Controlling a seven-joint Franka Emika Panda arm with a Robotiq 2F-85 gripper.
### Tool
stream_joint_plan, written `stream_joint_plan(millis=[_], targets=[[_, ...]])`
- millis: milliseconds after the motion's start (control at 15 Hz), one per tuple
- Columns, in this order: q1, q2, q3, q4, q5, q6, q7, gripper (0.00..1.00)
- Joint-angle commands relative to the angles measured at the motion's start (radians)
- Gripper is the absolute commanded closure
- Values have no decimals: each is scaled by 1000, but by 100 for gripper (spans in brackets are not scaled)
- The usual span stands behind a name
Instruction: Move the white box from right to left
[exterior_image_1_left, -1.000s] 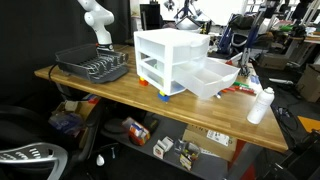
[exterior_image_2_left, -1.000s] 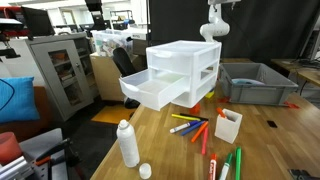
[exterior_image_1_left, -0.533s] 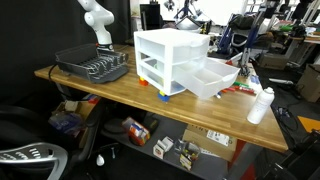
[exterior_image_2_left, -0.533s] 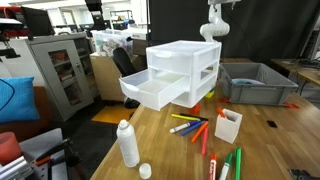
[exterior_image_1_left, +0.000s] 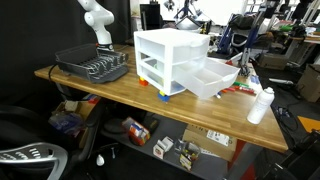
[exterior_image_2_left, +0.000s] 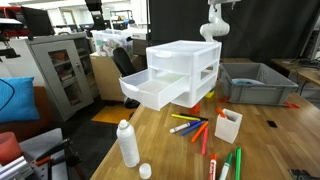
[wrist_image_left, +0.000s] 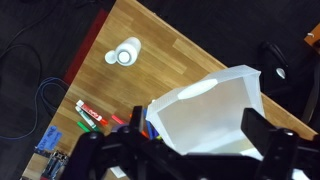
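The white box (exterior_image_2_left: 228, 124), a small open holder with an orange marker in it, stands upright on the wooden table (exterior_image_2_left: 270, 150) among loose markers (exterior_image_2_left: 186, 127), next to the drawer unit. It does not show in the exterior view from the other side, where the drawer unit hides it. My gripper (exterior_image_2_left: 212, 34) hangs high above the table, out in front of the drawer unit, far from the box; it also shows in an exterior view (exterior_image_1_left: 103, 43). In the wrist view the gripper (wrist_image_left: 180, 148) is open and empty, looking down on the open drawer.
A large white plastic drawer unit (exterior_image_2_left: 185, 68) stands mid-table with one drawer (wrist_image_left: 205, 105) pulled out. A white bottle (exterior_image_2_left: 127, 143) and its loose cap (exterior_image_2_left: 145, 171) are near the table's end. A grey rack (exterior_image_2_left: 255, 83) sits at the back. Markers (wrist_image_left: 90, 112) lie scattered.
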Motion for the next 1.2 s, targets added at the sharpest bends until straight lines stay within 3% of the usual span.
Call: stream_joint_plan(millis=[0, 400, 667, 1133], targets=[[-3, 0, 2, 2, 2, -3, -2, 0], [-3, 0, 2, 2, 2, -3, -2, 0], [-62, 29, -20, 8, -24, -23, 63, 0], [-176, 159, -125, 30, 22, -7, 180, 0]])
